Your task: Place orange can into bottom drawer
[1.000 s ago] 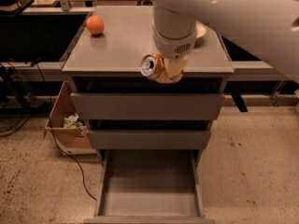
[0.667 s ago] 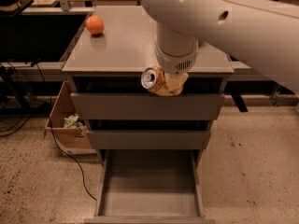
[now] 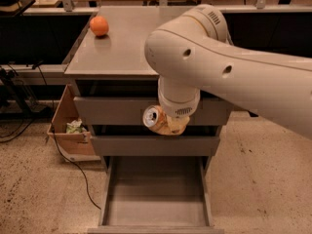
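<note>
Cabinet front (image 3: 112, 112): hand (image 3: 170, 126) holds orange can (image 3: 153, 117), top leftward.

Orange can (image 3: 153, 117) is held on its side in the pincer (image 3: 168, 126), silver top turned to the left. The pincer is hung from the white arm (image 3: 234, 77) in front of the cabinet, level with the two closed drawer fronts (image 3: 117, 112). Bottom drawer (image 3: 156, 199) is pulled out below, grey floor exposed. Orange fruit (image 3: 99, 26) is seen at the worktop (image 3: 126, 48) far-left corner. Cardboard box (image 3: 66, 130) is set on the floor, left.
</note>
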You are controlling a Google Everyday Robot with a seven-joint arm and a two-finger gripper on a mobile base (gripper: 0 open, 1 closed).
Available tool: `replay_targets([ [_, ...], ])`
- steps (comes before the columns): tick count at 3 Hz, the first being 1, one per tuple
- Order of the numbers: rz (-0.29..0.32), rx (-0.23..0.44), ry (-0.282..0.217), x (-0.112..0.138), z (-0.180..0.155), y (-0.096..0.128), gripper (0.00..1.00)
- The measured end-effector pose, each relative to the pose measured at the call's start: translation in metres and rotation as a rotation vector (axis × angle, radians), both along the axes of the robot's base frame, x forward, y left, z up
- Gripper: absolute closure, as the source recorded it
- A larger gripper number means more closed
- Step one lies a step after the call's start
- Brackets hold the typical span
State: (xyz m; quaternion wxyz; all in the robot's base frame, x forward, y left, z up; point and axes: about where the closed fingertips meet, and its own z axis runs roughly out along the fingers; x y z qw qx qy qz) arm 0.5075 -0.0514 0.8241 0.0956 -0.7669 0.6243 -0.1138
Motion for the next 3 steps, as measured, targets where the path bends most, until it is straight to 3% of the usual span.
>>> replay_targets([
  [1,-0.031,0.054,0.052,-0.016,-0.068,0.018,1.00],
  [3,-0.022,0.127,0.075,-0.019,-0.153,0.055,1.00],
])
